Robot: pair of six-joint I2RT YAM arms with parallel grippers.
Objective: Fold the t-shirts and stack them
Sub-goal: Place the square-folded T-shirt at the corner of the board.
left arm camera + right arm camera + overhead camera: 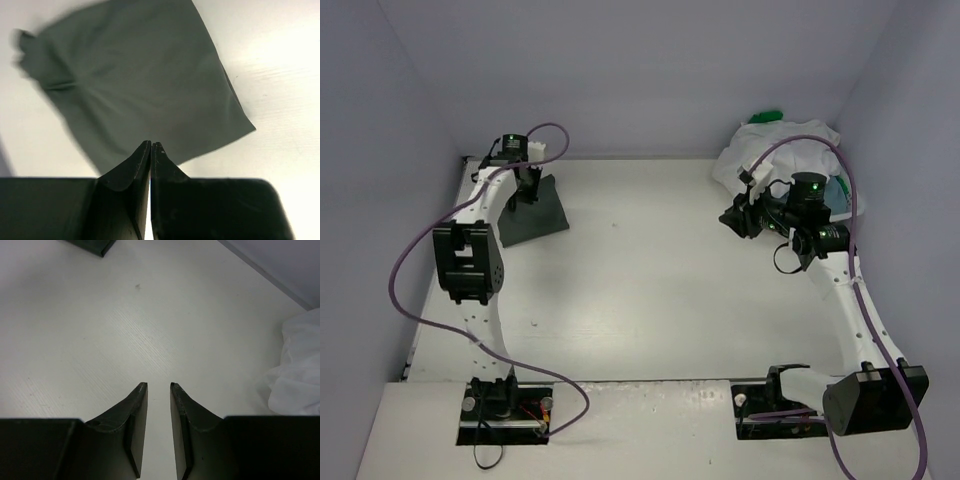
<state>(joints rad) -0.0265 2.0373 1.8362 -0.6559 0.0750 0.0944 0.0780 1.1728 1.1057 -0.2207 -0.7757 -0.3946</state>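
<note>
A dark grey t-shirt point(538, 215) lies folded flat at the table's far left; in the left wrist view the dark grey t-shirt point(140, 85) fills the upper middle. My left gripper point(525, 188) hovers over its near edge, and that gripper point(151, 144) is shut with nothing between the fingers. A crumpled white t-shirt point(785, 150) is heaped at the far right, with a bit of bright green t-shirt point(767, 117) behind it. My right gripper point(732, 218) hangs just left of the heap. It point(158, 385) is open over bare table, and the white t-shirt point(300, 370) is at its right.
Grey walls close in the table point(650, 290) on the left, back and right. A teal-blue patch point(839, 192) shows behind the right wrist, beside the white heap. A corner of the dark shirt point(92, 245) shows at the top of the right wrist view.
</note>
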